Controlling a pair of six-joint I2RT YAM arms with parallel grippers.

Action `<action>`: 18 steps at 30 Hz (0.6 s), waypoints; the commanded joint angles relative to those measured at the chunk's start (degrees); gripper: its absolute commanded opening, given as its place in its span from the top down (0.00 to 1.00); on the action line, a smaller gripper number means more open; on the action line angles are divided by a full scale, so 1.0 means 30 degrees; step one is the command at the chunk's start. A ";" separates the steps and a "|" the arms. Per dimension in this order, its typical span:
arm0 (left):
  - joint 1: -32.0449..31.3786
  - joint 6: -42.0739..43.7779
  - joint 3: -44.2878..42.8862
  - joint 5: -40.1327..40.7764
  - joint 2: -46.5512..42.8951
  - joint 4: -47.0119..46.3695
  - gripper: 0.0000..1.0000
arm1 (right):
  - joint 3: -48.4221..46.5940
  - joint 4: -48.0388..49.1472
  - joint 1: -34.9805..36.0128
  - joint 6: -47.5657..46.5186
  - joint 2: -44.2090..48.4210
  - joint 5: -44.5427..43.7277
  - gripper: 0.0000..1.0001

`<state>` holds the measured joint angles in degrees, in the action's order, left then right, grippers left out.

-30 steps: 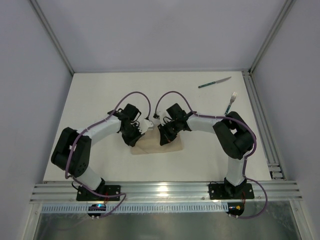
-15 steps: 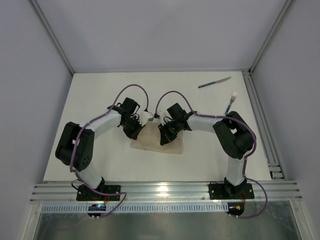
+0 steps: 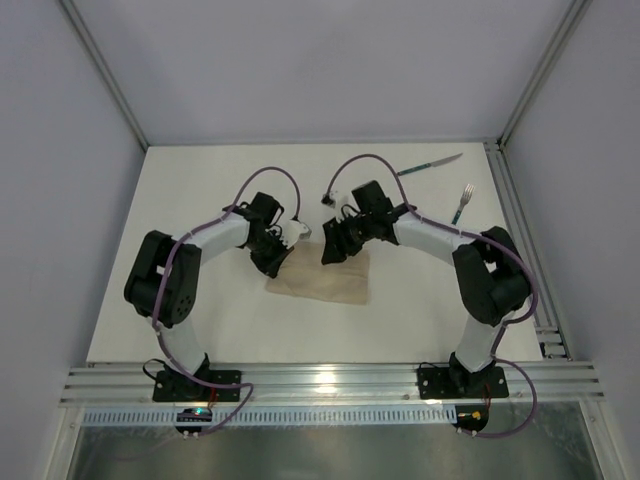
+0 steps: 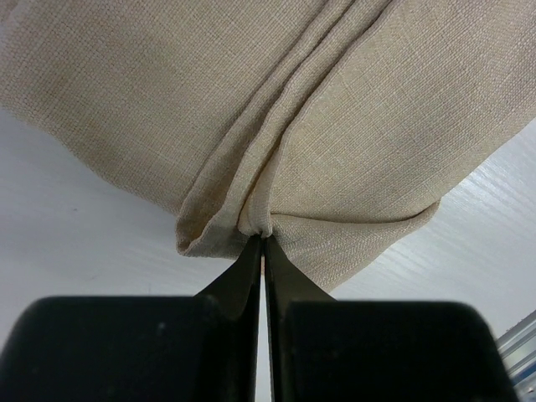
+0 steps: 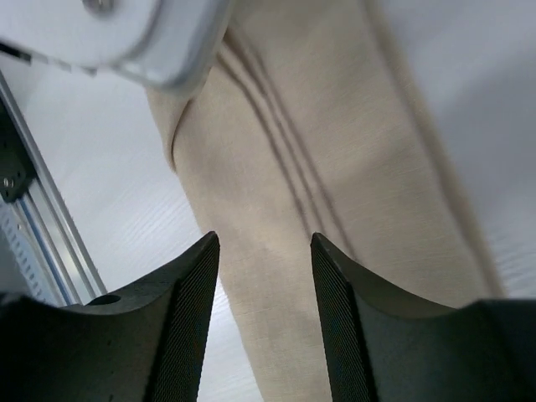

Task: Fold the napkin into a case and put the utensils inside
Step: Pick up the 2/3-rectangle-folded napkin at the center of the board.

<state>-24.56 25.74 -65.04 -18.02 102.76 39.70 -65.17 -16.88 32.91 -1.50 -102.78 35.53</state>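
FOLDING UNDER WAY: The left gripper [image 4: 262, 244] pinches a bunched edge of the napkin [image 3: 322, 280], its jaws fully shut on the gathered folds. The right gripper [image 5: 264, 251] hangs over the same cloth with its jaws partly apart and nothing held between them; whether its tips touch the fabric cannot be told. The napkin lies at mid-table as a flattened oblong with lengthwise creases, its shape not yet finished. The knife [image 3: 430, 165] and fork [image 3: 463, 203] lie well apart from it at the far right of the table [image 3: 200, 180]. The step in hand appears to be the folding, with loading the cutlery yet to come. The next move likely calls for the left gripper to lay its pinched edge down flat without dragging the layers. The right gripper would then take a fresh hold or press the fold, leaving one end open.
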 commanded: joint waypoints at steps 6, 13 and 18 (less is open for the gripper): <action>-0.0018 0.0064 -0.0177 -0.0087 0.0288 -0.0812 1.00 | -0.4431 -0.1135 -0.2355 -0.0728 -0.1653 -0.1764 0.41; -0.0018 0.0181 -0.0324 -0.0028 0.0317 -0.0637 1.00 | -0.8596 -0.4182 -0.2356 -0.1756 -0.5930 -0.0771 0.33; -0.0018 0.0240 -0.0206 0.0118 0.0229 -0.0724 1.00 | -1.0413 -0.7487 -0.2355 -0.1903 -0.8506 0.0780 0.34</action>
<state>-24.56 25.80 -65.12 -18.00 102.78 39.62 -92.84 -29.63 25.45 -5.85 -125.34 34.98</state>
